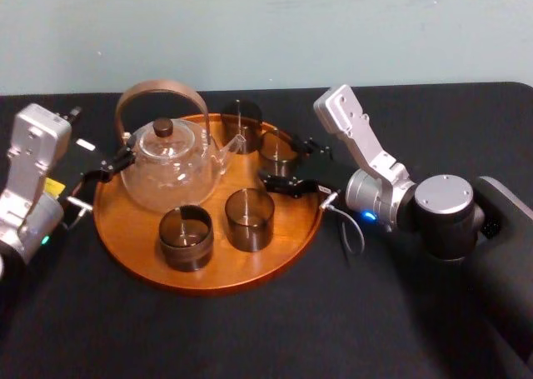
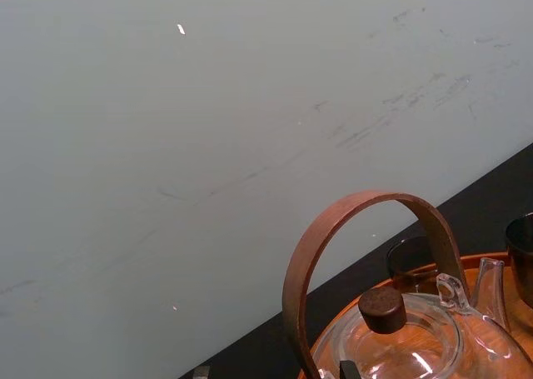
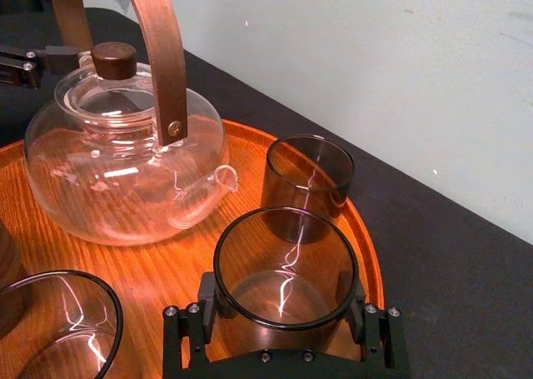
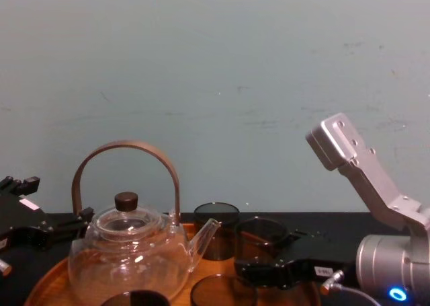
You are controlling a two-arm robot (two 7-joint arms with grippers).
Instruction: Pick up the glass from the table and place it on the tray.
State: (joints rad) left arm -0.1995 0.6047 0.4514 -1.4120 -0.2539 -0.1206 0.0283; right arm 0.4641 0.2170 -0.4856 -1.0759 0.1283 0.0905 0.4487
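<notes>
Matte black table (image 1: 416, 329) under a pale wall. Glass (image 3: 285, 300) is clamped between the jaws of right gripper (image 1: 293, 164), over tray (image 1: 208, 281), close inside its rim; base is judged down or nearly down on the wood. Left to do: release and withdrawal. Second glass (image 3: 308, 179) is set just beyond the fingertips, teapot (image 1: 171, 175) farther off past them. Third glass (image 1: 249, 219) and fourth glass (image 1: 186, 237) are ranged beside the gripper. Left gripper (image 1: 112, 167) is parked at the teapot's left side; its jaws are open
</notes>
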